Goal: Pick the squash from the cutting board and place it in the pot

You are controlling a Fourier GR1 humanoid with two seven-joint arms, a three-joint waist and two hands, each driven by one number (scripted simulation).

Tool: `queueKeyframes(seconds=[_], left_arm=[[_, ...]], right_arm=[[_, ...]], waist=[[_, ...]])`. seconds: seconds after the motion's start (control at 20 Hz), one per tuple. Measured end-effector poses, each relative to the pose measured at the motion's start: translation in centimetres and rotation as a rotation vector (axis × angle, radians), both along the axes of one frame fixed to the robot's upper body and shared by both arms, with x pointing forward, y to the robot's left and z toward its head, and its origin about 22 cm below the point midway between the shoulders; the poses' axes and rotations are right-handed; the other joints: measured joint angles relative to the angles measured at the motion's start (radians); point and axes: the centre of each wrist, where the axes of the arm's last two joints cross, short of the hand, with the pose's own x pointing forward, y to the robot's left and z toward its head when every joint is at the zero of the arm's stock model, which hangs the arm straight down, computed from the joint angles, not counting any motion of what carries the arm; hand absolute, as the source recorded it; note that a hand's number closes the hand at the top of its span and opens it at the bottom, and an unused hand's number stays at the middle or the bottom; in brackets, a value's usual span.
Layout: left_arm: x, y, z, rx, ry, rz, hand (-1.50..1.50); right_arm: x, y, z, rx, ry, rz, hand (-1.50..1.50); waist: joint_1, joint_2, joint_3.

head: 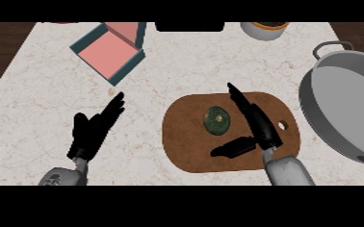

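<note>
Early stage: the squash (217, 119) lies ungrasped on the cutting board (192, 149), the right hand (254, 127) beside it with fingers straight and thumb spread, the left hand (96, 127) resting open, the pot (334, 106) not yet reached.

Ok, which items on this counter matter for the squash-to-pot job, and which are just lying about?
Part of the job:
dark green round squash
brown wooden cutting board
large grey metal pot
right hand

Lying about:
teal box with pink inside
white plant pot
left hand, resting open
</note>
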Motion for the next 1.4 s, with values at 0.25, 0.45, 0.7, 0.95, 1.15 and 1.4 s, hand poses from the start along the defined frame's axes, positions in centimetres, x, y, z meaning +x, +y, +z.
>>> queueKeyframes(seconds=[0.25, 0.45, 0.7, 0.95, 1.15, 1.4], left_arm=[[0.6, 0.0, 0.5, 0.001, -0.002, 0.000, 0.00], [0.5, 0.2, 0.7, -0.001, 0.000, -0.002, 0.00], [0.3, -0.5, 0.7, 0.006, 0.002, -0.011, 0.00], [-0.1, -0.1, 0.5, 0.010, 0.000, -0.009, 0.00], [0.0, 0.1, 0.3, 0.005, -0.004, -0.003, 0.00], [-0.7, 1.3, 0.0, 0.010, 0.011, 0.062, 0.00]], right_arm=[[0.7, 0.6, -2.6, 0.067, 0.026, 0.002, -1.50], [1.5, 0.6, -4.3, 0.095, -0.013, 0.014, 1.50], [2.3, 1.2, -5.5, 0.020, -0.091, 0.050, 1.50], [2.5, 1.0, -6.5, 0.084, -0.125, 0.044, 1.50], [2.4, 0.9, -7.2, 0.126, -0.172, 0.033, 1.50], [0.1, -4.4, -8.0, 0.176, -0.244, -0.286, 1.50]], waist=[[0.000, -0.002, -0.002], [0.003, -0.010, -0.005], [0.004, -0.014, -0.009], [0.005, -0.018, -0.012], [0.004, -0.019, -0.014], [-0.055, -0.041, -0.013]])
